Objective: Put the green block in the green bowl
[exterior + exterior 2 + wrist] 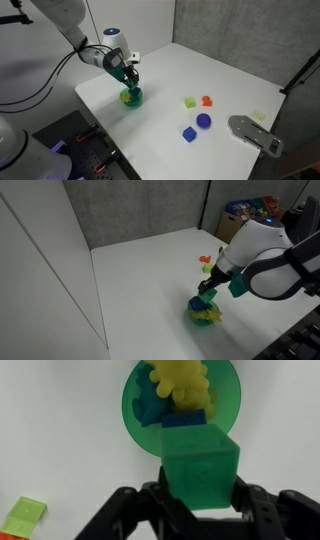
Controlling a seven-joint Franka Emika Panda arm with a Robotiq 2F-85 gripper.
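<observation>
In the wrist view my gripper (200, 495) is shut on the green block (200, 465), a mid-green cube held between the two black fingers. Just beyond it lies the green bowl (135, 410), round and translucent green, holding a yellow knobbly toy (180, 385) and a blue piece (185, 420). The block overlaps the bowl's near rim. In both exterior views the gripper (128, 78) (208, 288) hovers directly over the bowl (131, 97) (204, 313) at the table's edge.
On the white table (200, 70) lie a yellow-green block (190, 102), an orange piece (207, 100), a purple ball (204, 120) and a blue cube (189, 134). A grey tool (255, 133) lies near the table's corner. A yellow-green block (22, 515) shows in the wrist view.
</observation>
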